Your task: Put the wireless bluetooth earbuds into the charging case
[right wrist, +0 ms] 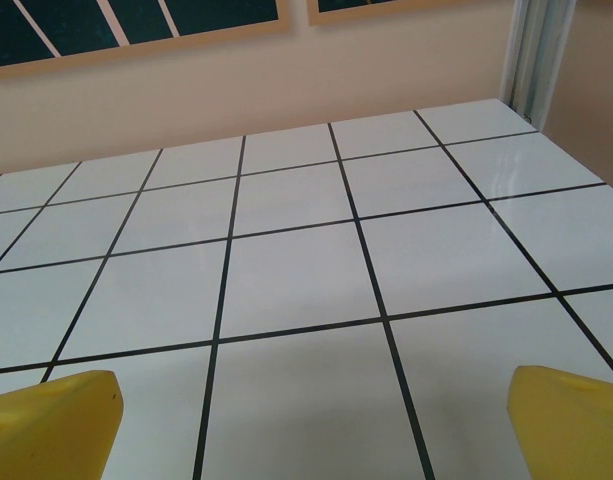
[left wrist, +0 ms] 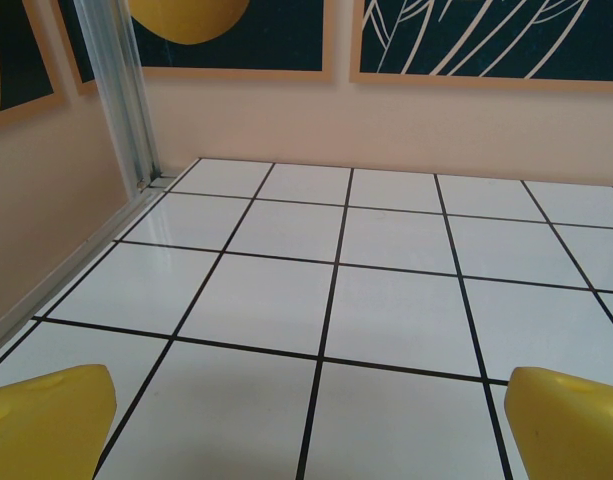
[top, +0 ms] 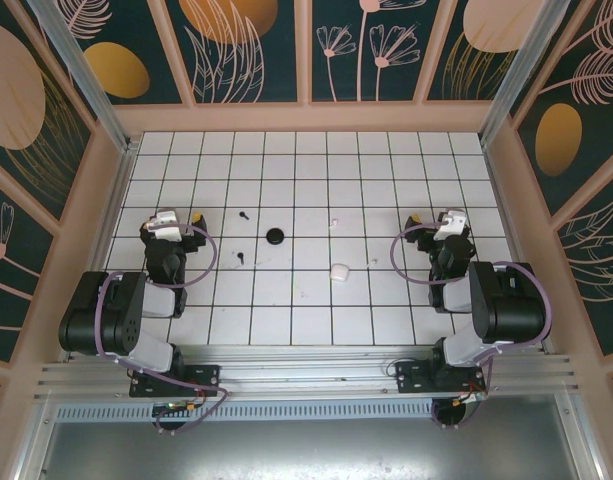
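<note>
Two black earbuds lie left of centre on the tiled floor, one (top: 244, 214) farther back and one (top: 239, 257) nearer. A round black charging case (top: 276, 236) sits between them, slightly to the right. A white charging case (top: 338, 271) rests near the middle, with a small white earbud (top: 334, 222) behind it and another white speck (top: 374, 263) to its right. My left gripper (top: 178, 214) (left wrist: 306, 425) stands open over bare tiles, left of the black buds. Open as well, my right gripper (top: 434, 216) (right wrist: 306, 425) hovers over bare tiles right of the white case.
Peach side walls (top: 104, 190) and a back wall (top: 306, 118) enclose the white tiled floor (top: 306, 170). An aluminium post (left wrist: 116, 90) stands in the far left corner, another post (right wrist: 531, 60) in the far right corner. Both arm bases sit on the rail (top: 306, 365) at the near edge.
</note>
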Controlling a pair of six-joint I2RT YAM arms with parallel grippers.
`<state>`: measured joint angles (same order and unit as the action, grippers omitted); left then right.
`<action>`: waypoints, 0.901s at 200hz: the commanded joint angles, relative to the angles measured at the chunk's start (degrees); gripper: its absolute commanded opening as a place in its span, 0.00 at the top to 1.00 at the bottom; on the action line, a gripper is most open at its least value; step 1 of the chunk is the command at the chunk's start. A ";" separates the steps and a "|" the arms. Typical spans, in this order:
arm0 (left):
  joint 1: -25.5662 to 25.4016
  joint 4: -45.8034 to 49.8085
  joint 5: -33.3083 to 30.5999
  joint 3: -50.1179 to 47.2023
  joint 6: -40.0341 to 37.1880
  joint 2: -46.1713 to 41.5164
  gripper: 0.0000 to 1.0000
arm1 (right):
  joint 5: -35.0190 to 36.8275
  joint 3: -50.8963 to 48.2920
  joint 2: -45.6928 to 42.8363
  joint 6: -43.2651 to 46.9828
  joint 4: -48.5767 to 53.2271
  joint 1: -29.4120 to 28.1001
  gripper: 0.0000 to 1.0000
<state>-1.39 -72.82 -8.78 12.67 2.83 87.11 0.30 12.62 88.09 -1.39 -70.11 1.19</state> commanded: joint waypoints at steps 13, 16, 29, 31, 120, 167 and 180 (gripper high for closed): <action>0.25 -0.31 0.87 0.75 0.69 -0.05 0.01 | -1.75 0.87 0.03 0.79 -1.22 0.49 0.01; 0.27 -0.31 0.99 0.71 0.71 -0.09 0.01 | -2.21 0.87 -0.01 0.96 -1.07 0.48 0.01; 0.28 -0.30 0.89 0.79 0.69 -0.09 0.01 | -3.41 1.18 -0.99 1.48 0.40 0.42 0.01; 0.25 -0.31 0.89 0.78 0.75 -0.10 0.01 | -3.34 1.24 -1.10 1.48 0.58 0.40 0.01; 0.25 24.26 -3.81 9.23 4.25 -10.60 0.01 | 0.32 16.52 -13.95 -8.57 43.99 0.41 0.01; 0.25 48.89 -1.05 17.72 11.28 -17.05 0.01 | -2.84 28.49 -14.99 -20.13 73.76 -4.22 0.02; 0.25 54.28 -1.06 20.04 13.75 -17.17 0.01 | -1.05 30.25 -15.58 -22.35 79.73 -8.45 0.03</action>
<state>-1.39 -35.31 -10.85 28.49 10.85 70.83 -0.78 39.70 74.11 -16.58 -11.35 -1.23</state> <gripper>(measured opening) 0.986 0.979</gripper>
